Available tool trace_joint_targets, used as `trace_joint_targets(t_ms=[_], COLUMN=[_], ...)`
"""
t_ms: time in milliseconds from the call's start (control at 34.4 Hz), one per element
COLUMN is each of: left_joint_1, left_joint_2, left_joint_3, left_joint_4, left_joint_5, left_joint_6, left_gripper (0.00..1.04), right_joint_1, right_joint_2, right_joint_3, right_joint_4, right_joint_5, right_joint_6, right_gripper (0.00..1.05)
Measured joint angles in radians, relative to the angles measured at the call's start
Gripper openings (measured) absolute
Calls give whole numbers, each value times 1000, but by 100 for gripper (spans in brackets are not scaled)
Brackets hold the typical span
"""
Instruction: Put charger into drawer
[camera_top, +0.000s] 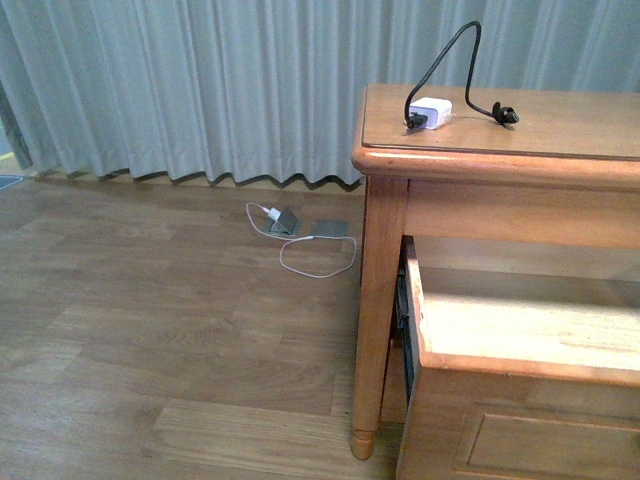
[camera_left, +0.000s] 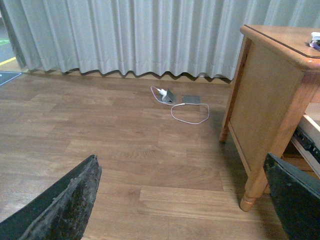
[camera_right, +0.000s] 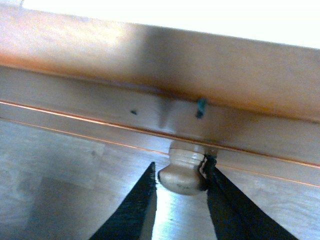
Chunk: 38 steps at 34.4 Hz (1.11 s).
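The charger (camera_top: 431, 112), a white cube with a stiff black cable looping up and ending in a black connector, lies on top of the wooden dresser (camera_top: 520, 125). The drawer (camera_top: 520, 335) under it stands pulled out, its light wood interior showing. In the right wrist view my right gripper (camera_right: 180, 175) is shut on the round pale drawer knob (camera_right: 182, 172). My left gripper (camera_left: 185, 200) is open and empty, held back high above the floor in front of the dresser. Neither arm shows in the front view.
A second charger with a white cable and grey flat pieces (camera_top: 300, 228) lies on the wooden floor near the grey curtain (camera_top: 200, 80); it also shows in the left wrist view (camera_left: 182, 102). The dresser's side panel (camera_left: 260, 100) stands right of my left gripper.
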Motion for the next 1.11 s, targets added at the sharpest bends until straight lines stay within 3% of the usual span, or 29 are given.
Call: trace_joint_targets(t_ms=[116,262,407,582,815,844,902,960,1105], left_joint_1=[0,0,0,0,0,0,0,0,0], left_joint_2=[0,0,0,0,0,0,0,0,0], left_joint_3=[0,0,0,0,0,0,0,0,0], left_joint_4=[0,0,0,0,0,0,0,0,0], left_joint_5=[0,0,0,0,0,0,0,0,0], left_joint_6=[0,0,0,0,0,0,0,0,0], left_gripper=[98,98,98,98,98,98,98,98,98], right_joint_1=[-18,-64,-105,-168,-232,-217,-164,-130,-91], right_joint_2=[-111,-369,-560,-801,-949,-956,-1012,-1063,-1126], right_joint_3=[-25,-35,-30,-12,-13,-30,-152,-214,-240], right_joint_4=[-93,-301,-451,-617,-647,-601,-315,-151,-134], right_joint_5=[-68,-167,-230,-320,-359,-316,-88,26,76], right_joint_6=[1,16,45,88,137,135,112,102,95], right_gripper=[47,77,97,96,96,93,81,68,45])
